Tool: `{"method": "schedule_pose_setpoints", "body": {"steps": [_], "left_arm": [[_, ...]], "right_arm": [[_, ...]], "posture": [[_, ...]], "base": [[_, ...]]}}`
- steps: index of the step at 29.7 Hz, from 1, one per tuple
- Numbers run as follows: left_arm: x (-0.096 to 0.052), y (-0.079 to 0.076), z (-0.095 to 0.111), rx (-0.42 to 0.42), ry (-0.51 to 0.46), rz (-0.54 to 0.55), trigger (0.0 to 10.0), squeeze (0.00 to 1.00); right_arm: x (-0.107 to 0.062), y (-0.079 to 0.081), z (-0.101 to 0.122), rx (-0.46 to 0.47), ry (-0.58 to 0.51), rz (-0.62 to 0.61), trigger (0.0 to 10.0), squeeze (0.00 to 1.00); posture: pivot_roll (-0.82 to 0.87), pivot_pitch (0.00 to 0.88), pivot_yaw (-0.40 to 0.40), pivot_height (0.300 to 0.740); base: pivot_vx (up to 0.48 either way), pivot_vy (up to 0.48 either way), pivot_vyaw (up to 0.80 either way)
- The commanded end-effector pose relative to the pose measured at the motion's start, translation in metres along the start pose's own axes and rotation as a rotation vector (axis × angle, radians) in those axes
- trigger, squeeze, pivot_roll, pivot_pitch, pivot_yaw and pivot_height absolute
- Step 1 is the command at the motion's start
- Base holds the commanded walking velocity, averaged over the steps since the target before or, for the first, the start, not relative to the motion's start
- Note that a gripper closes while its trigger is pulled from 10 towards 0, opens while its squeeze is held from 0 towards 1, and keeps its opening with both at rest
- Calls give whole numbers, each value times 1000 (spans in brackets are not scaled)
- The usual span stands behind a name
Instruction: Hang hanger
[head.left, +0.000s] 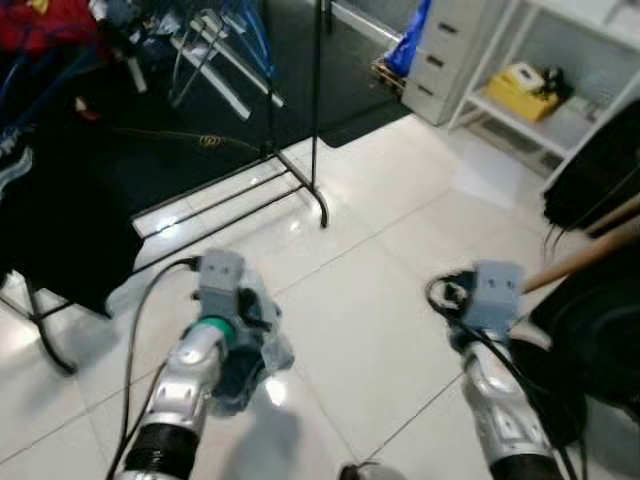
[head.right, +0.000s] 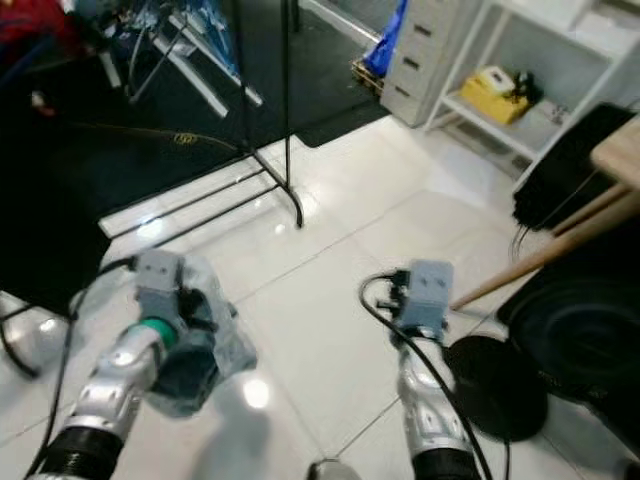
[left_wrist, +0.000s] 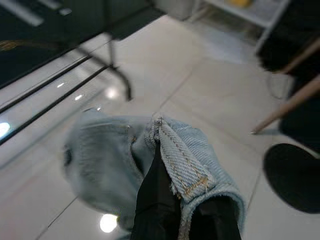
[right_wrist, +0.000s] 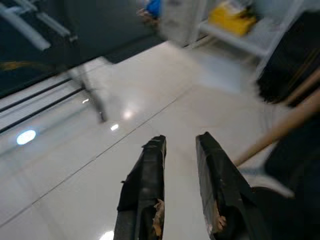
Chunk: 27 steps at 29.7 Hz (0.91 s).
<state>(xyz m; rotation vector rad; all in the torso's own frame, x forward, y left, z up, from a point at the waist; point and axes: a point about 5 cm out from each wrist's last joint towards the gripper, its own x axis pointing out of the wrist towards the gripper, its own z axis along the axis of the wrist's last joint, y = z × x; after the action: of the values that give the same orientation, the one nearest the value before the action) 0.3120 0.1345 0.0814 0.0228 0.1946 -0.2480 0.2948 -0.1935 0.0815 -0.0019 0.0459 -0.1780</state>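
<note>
My left gripper (left_wrist: 167, 202) is shut on a bunched piece of light blue denim (left_wrist: 102, 160), held low over the white tiled floor; the cloth wraps over its black fingers (left_wrist: 157, 195) and hides their tips. In the left eye view the same denim (head.left: 252, 345) hangs off the end of my left arm. My right gripper (right_wrist: 180, 142) is open with nothing between its fingers, level with the left one and off to its right. A black clothes rack (head.left: 317, 120) stands ahead to the left, with dark garments (head.left: 60, 220) hanging from it.
A white shelf unit (head.left: 505, 110) holding a yellow object (head.left: 525, 88) stands at the far right, next to a grey drawer cabinet (head.left: 448, 50). A wooden pole (head.left: 585, 258) and a black round base (head.right: 495, 385) lie close on the right. Bare tiles stretch ahead.
</note>
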Motion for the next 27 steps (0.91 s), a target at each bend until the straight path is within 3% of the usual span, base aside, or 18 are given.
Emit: {"method": "schedule_pose_setpoints", "body": {"steps": [1,6,27], "left_arm": [[-3,7,-2,2,1,21,10000,0],[-3,7,-2,2,2,22,10000,0],[-3,9,-2,0,3,32,10000,0]], "right_arm": [[-3,5,-7,12,28,9,10000,0],[-3,4,-6,13,28,10,10000,0],[-1,6,-3,-47,13,25,10000,0]], "posture": [[-40,60,17,740],[-43,60,17,740],[-47,69,15,740]], "base": [[341,0,-800],[341,0,-800],[342,0,0]]}}
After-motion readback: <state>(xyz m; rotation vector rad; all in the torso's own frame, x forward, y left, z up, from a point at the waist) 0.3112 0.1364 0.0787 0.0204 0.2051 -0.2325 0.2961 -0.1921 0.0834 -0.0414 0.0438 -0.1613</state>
